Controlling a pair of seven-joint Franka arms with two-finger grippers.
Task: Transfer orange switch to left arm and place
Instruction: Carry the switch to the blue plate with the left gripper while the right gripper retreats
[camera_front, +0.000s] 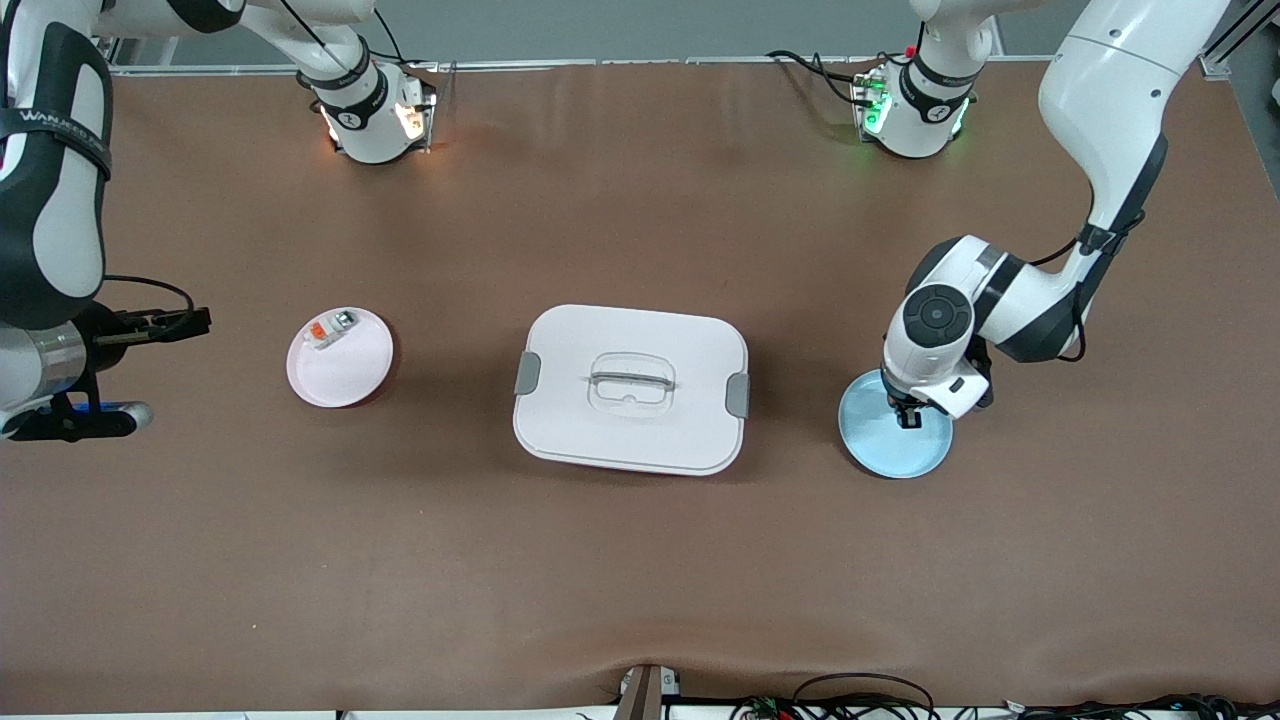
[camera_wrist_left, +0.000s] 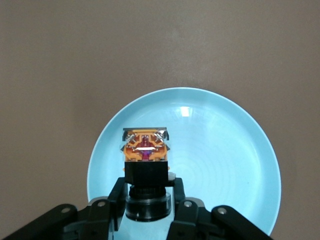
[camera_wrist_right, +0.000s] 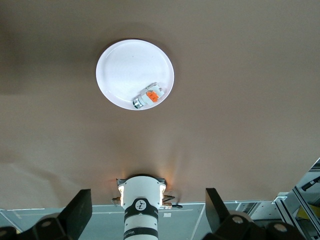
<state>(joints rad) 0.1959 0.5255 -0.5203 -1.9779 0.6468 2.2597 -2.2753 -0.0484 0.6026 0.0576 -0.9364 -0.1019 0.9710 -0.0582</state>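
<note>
Presently we list, on the brown worktop (camera_front: 640, 560): one large white rounded-rectangular plastic box (camera_front: 630, 388) with grey side latches and a clear lid handle, standing at the centre. At its 9 o'clock in the front view, well apart, we note a round pink plate (camera_front: 345, 375) carrying a pale white-grey piece (camera_front: 331, 329) with an orange-red patch, lying at the plate's 11 o'clock edge. At the box's 3 o'clock, well apart, we note a round light-blue plate (camera_front: 885, 450).

Left pincer (camera_wrist_left: 148, 202): down over the blue plate, clamped shut on the small black orange switch (camera_wrist_left: 145, 162), which stands upright between the fingers (camera_wrist_left: 116, 197), its orange end toward the wrist camera; we cannot tell whether it touches the plate.

Right pincer (camera_wrist_right: 148, 212): waiting in the air at the right arm's end of the worktop, jaws spread wide, holding nothing.
</note>
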